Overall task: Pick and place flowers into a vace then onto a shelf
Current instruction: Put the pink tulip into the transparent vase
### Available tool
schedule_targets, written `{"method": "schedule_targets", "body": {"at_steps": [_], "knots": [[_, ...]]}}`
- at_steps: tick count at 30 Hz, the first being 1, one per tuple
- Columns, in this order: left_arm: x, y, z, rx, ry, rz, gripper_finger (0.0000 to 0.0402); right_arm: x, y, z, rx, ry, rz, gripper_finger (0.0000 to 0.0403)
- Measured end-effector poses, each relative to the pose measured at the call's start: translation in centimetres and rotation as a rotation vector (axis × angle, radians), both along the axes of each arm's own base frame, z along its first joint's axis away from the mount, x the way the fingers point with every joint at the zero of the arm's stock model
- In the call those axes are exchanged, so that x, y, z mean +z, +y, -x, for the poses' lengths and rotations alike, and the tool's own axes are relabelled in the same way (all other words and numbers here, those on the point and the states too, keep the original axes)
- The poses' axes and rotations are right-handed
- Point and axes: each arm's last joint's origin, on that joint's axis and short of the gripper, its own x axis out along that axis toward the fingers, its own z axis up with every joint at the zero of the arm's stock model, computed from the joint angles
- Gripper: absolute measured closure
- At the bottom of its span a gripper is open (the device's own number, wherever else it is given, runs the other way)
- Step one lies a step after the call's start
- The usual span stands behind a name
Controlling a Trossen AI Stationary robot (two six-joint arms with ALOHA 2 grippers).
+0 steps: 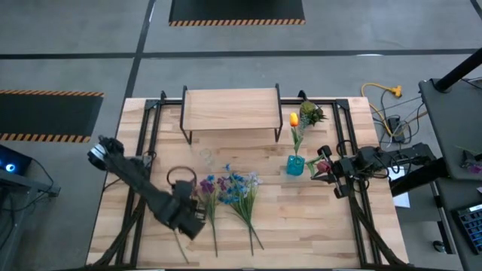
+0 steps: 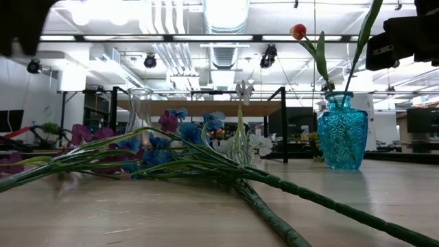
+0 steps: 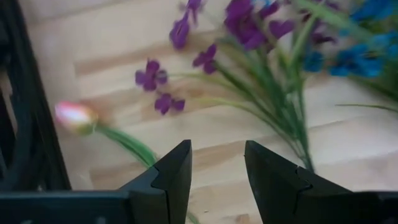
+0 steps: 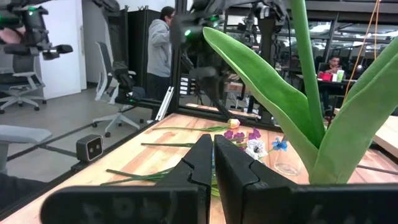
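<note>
Several long-stemmed flowers [image 1: 226, 192] with purple, blue and white blooms lie flat on the wooden table, also seen in the low view [image 2: 171, 154]. My left gripper [image 1: 190, 220] hovers open above the table at their left, pointing steeply down. In its wrist view [image 3: 217, 174] a pink bud [image 3: 74, 116] on a green stem lies just beyond the fingers, with purple blooms [image 3: 249, 25] farther off. A blue glass vase [image 1: 295, 165] stands upright holding an orange-tipped flower [image 1: 294, 119]. My right gripper [image 1: 325, 170] waits shut beside the vase. The shelf [image 1: 231, 111] stands at the far side.
A clear glass vase [image 2: 140, 113] stands near the flowers, in front of the shelf. A short green spiky sprig [image 1: 311, 113] sits right of the shelf. A black cable loop [image 1: 181, 178] lies by the left arm. A person [image 4: 161, 43] stands in the room beyond.
</note>
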Motion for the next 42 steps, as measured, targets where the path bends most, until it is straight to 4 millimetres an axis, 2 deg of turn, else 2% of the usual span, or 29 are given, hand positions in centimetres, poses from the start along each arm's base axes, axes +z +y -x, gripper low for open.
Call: {"method": "schedule_targets", "body": {"at_steps": [6, 12, 25, 34, 37, 42], "knots": [[-3.6, -2.9, -0.1, 0.112, 0.053, -0.078, 0.0269, 0.0, 0.0, 0.0, -0.003, -0.009, 0.026, 0.0394], [-6.1, -4.4, -0.1, 0.164, 0.167, -0.072, 0.0269, 0.0, 0.0, 0.0, -0.007, -0.023, 0.066, 0.0394], [-8.4, -5.6, 0.3, 0.179, 0.257, -0.097, 0.0269, 0.0, 0.0, 0.0, -0.007, -0.023, 0.067, 0.0394], [-9.1, -6.7, 1.9, 0.149, 0.305, -0.084, 0.0269, 0.0, 0.0, 0.0, -0.007, -0.023, 0.067, 0.0394], [-10.2, -6.7, 2.3, 0.144, 0.294, -0.075, 0.0269, 0.0, 0.0, 0.0, -0.006, -0.023, 0.066, 0.0394], [-13.0, -6.2, 2.7, 0.137, 0.246, -0.020, 0.0269, 0.0, 0.0, 0.0, -0.006, -0.022, 0.067, 0.0394]]}}
